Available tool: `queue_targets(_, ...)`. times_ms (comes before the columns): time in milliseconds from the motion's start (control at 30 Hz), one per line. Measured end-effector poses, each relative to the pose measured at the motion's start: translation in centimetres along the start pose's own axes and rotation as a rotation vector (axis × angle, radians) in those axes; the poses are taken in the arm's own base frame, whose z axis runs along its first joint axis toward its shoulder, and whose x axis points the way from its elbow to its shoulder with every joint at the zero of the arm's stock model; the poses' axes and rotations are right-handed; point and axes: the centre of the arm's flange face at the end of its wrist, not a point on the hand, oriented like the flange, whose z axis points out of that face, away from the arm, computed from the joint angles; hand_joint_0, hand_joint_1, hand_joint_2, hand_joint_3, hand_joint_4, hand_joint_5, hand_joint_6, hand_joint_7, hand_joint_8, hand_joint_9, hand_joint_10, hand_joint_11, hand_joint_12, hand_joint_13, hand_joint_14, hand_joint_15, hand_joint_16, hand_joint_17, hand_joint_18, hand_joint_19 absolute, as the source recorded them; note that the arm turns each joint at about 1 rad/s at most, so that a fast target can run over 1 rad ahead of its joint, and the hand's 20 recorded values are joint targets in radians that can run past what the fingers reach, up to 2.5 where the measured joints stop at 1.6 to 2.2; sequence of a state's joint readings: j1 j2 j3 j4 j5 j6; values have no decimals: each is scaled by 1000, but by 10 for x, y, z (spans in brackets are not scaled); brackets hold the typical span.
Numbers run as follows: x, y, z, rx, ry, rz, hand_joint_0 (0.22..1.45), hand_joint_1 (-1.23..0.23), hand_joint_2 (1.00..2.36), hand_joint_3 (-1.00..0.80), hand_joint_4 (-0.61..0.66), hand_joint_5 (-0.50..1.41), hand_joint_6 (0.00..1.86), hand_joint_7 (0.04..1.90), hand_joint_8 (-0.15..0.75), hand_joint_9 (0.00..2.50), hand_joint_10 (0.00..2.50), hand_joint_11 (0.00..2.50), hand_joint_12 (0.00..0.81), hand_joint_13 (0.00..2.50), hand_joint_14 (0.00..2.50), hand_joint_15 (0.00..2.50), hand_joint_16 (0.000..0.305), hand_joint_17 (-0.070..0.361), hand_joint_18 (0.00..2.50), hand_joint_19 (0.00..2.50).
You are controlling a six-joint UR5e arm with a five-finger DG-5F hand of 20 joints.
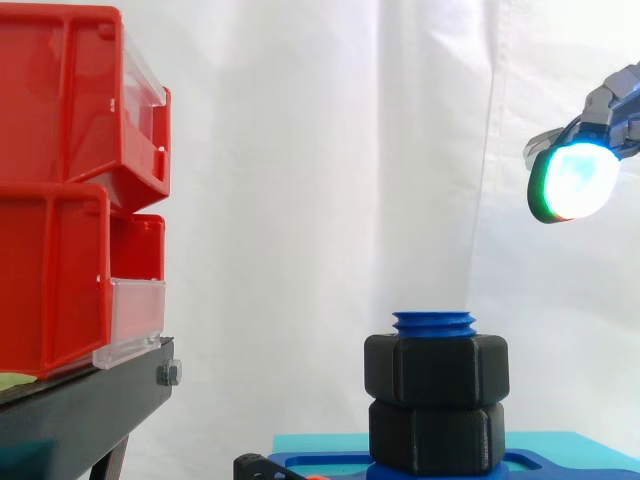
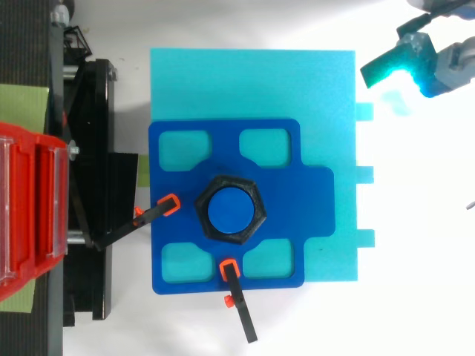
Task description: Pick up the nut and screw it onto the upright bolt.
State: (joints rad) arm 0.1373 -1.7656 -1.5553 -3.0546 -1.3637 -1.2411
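white curtain behind, nut (image 1: 436,370) threaded on upright bolt (image 1: 434,322), hand (image 1: 572,180) high and well apart, fingers (image 2: 393,63) loosely spread, empty

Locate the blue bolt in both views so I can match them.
Side view: the bolt is lower centre-right, its threaded top showing above two stacked black nuts.
Top view: the bolt is the blue disc near the centre, ringed by the black nuts' hexagon.
Shared landmark: the red bins at the left edge of both.
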Motion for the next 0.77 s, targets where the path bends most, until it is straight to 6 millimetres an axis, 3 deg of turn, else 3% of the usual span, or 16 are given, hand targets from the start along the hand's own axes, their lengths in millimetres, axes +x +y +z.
queue_targets(767, 0, 0, 0, 0, 0, 0, 488, -297, 1000, -500, 95, -254, 502, 746, 207, 16, 0, 0, 378, 0, 0, 0, 48, 108, 0, 0)
